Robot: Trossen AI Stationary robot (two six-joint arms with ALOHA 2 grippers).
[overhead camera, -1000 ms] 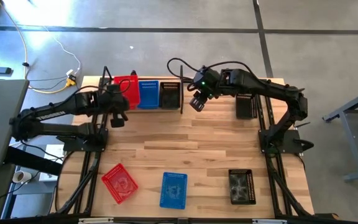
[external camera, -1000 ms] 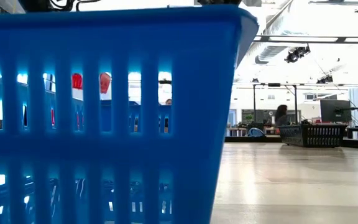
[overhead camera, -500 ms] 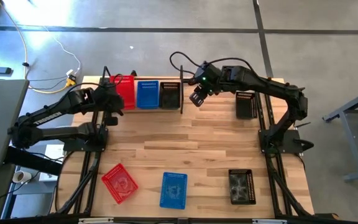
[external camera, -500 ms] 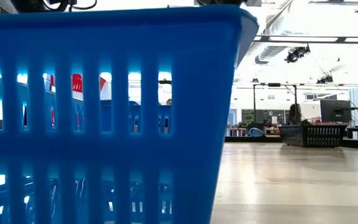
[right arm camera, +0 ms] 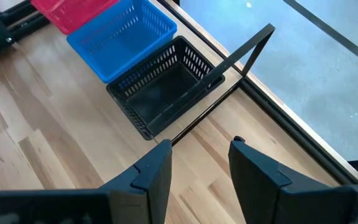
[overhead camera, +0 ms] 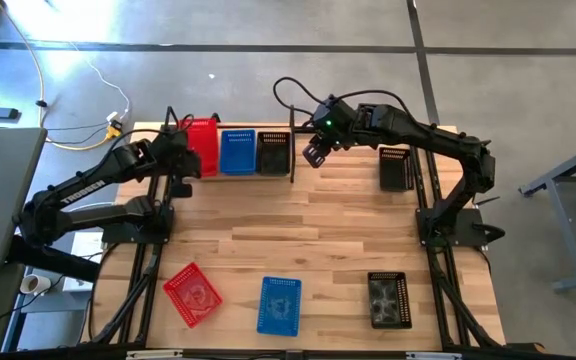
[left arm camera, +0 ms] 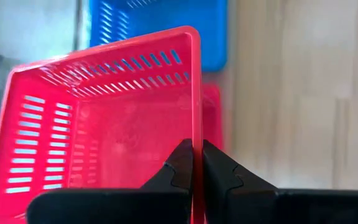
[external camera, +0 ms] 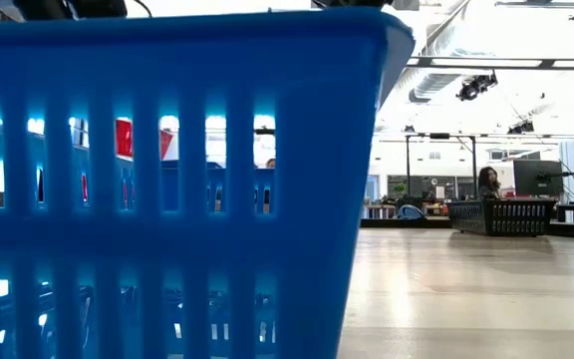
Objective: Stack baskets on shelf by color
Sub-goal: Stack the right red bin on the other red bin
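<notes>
The shelf (overhead camera: 238, 178) stands at the table's far left with a red basket (overhead camera: 203, 145), a blue basket (overhead camera: 237, 151) and a black basket (overhead camera: 273, 151) in a row on it. My left gripper (left arm camera: 197, 165) is shut on the red basket (left arm camera: 104, 118). Another red basket (left arm camera: 214, 118) shows under the held one; whether the two touch cannot be told. My right gripper (right arm camera: 199, 165) hangs open above the table beside the shelf's upright divider (overhead camera: 291, 150), with nothing between its fingers. My left gripper (overhead camera: 186, 172) pinches the rim of the red basket's wall on the table's near side (left arm camera: 197, 134), one finger inside the basket and one outside. The fingers slant down from the table's left. The basket stays level, mouth up, over the other red basket.
Along the near edge lie a red basket (overhead camera: 192, 293), a blue basket (overhead camera: 279, 305) and a black basket (overhead camera: 388, 299). Another black basket (overhead camera: 396, 168) sits at the far right. The near blue basket (external camera: 167, 199) fills the low view's left. A person (external camera: 487, 181) is far off in the room.
My left gripper has swung a little toward the table's left edge, still shut on the red basket. The basket has turned slightly and now lies square beside the blue one on the shelf.
</notes>
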